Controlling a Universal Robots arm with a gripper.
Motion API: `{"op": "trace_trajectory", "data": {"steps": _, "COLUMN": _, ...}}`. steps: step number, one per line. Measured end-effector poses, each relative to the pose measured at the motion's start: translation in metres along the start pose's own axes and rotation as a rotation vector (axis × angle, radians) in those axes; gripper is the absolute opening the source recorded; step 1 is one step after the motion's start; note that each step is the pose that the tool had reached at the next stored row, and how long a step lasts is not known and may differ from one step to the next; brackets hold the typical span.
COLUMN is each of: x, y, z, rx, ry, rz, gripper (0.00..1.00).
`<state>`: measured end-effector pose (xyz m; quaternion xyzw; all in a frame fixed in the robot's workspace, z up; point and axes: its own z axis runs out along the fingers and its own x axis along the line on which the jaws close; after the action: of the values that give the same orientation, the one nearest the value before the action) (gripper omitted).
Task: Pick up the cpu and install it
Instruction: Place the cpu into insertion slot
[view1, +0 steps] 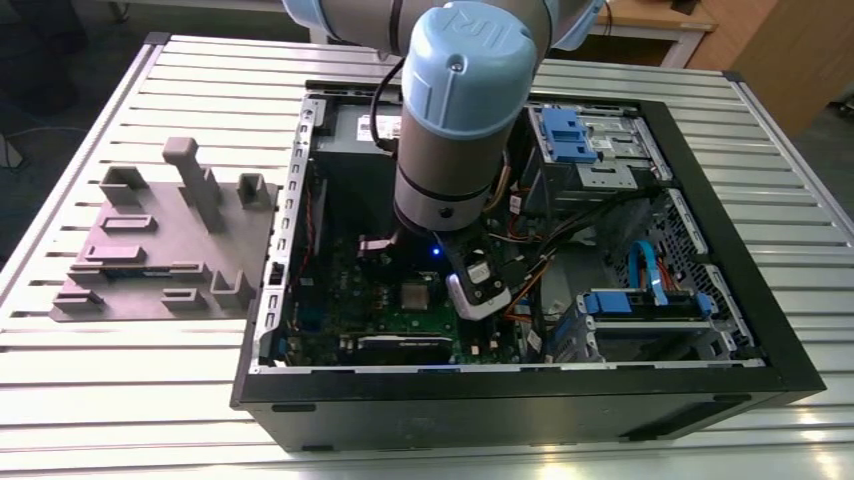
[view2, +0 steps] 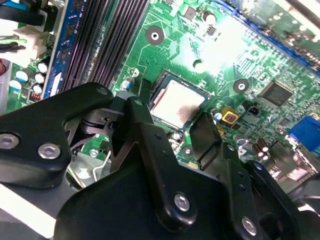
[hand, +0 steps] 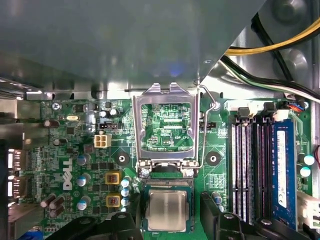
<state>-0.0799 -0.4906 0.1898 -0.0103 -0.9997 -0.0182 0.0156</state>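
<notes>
Looking into the open computer case (view1: 507, 400), you see the gripper (view2: 170, 119) poised low over the green motherboard (hand: 220, 180). Its fingers (view2: 140, 120) are spread apart, one on either side of the cpu (hand: 167, 210). The cpu lies flat in its socket. The hinged socket frame (hand: 136, 130) is flipped open just beside it. In the exterior view the cpu sits at about 7 o'clock from the gripper.

A robotics lab: an open computer case (view1: 534, 405) on a slatted aluminium workbench (view1: 134, 385).
</notes>
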Motion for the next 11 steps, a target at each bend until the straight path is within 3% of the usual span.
{"op": "trace_trajectory", "data": {"steps": 11, "x": 0.0000, "y": -0.0008, "z": 0.0012, "rx": 0.0003, "ry": 0.0002, "rz": -0.007, "gripper": 0.56}}
